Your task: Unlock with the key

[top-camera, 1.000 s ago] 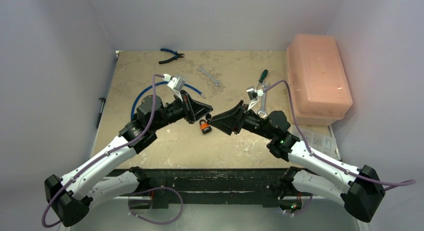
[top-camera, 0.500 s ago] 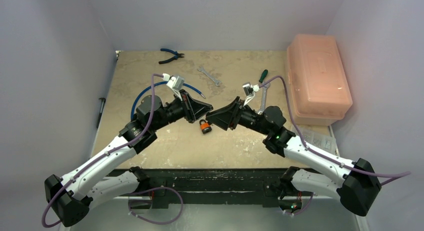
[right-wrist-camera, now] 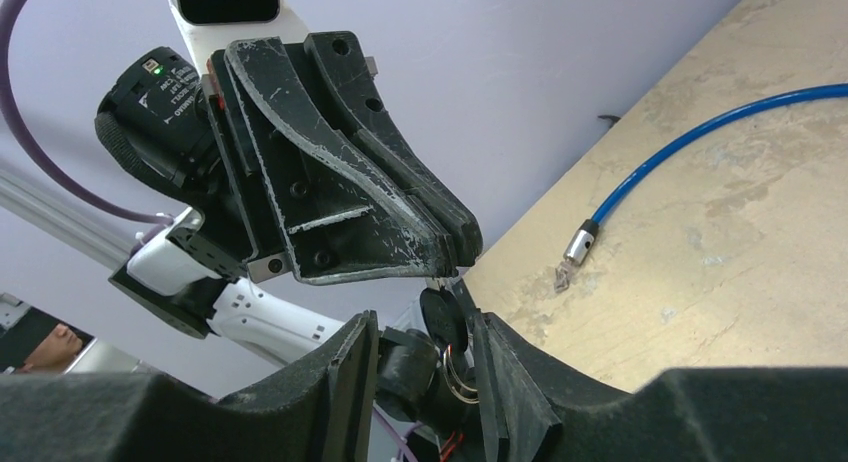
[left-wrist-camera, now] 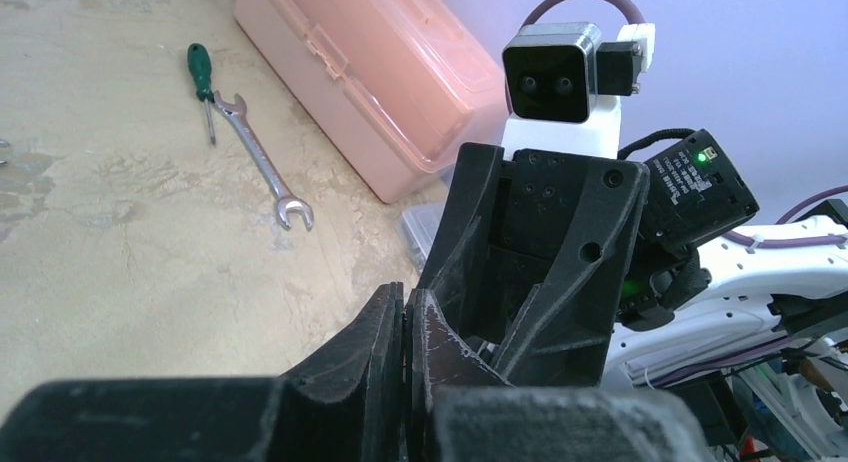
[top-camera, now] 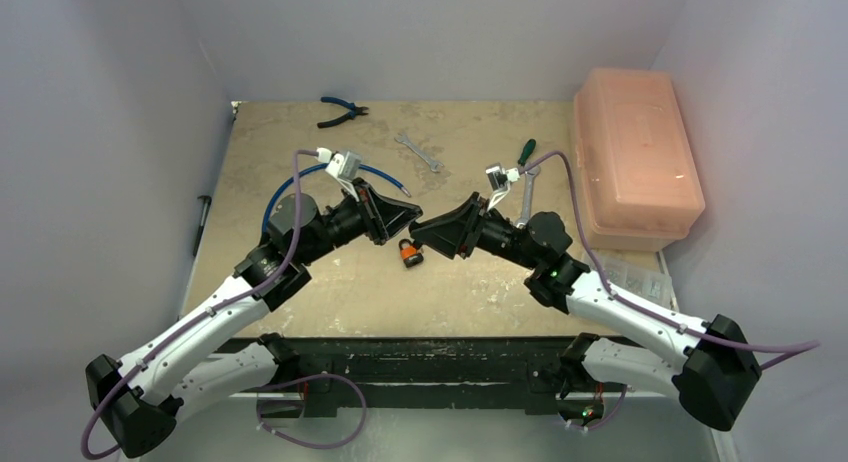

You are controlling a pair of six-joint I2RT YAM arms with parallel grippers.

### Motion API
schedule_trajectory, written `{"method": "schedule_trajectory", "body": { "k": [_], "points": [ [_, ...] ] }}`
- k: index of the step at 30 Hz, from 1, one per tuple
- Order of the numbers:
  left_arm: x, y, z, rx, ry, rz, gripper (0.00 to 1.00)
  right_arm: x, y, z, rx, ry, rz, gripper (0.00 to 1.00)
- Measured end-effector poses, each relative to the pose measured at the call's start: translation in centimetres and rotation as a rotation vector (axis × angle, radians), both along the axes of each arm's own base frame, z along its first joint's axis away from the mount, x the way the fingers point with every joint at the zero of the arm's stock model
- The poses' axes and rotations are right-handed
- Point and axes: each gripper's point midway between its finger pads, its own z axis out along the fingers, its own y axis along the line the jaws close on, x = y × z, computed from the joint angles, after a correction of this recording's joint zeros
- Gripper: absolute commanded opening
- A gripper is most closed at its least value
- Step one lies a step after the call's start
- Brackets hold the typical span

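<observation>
Above the tabletop (top-camera: 350,282), left fingers (right-wrist-camera: 400,232) are pinching the key (right-wrist-camera: 440,317) by its blade; right fingers (right-wrist-camera: 505,372) are straddling its head half-open (a skewed squeeze could knock it loose).

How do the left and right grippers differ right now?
The left gripper is shut, the right gripper open. The left appears to pinch the key by its metal end; the right's jaws only flank its black head. Shared: both meet tip to tip beside the orange padlock.
</observation>
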Motion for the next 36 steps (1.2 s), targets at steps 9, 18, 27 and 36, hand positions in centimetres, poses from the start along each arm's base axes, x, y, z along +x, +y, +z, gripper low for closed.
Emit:
{"method": "schedule_trajectory", "body": {
  "k": [9,18,27,36],
  "points": [
    [-0.08,0.19,0.57,-0.023,-0.002,0.008,0.0,0.38,0.35,-0.54,-0.001,0.028,-0.001,0.36],
    [0.01,0.21,0.56,-0.03,-0.002,0.014,0.0,0.42,0.42,-0.53,0.003,0.032,0.0,0.33],
    [0.05,0.22,0.26,-0.03,0.003,0.016,0.0,0.41,0.41,-0.4,0.008,0.032,0.001,0.25],
    [0.17,0.41,0.32,-0.034,0.0,0.03,0.0,0.41,0.78,-0.45,0.019,0.036,0.018,0.26]
  ]
}}
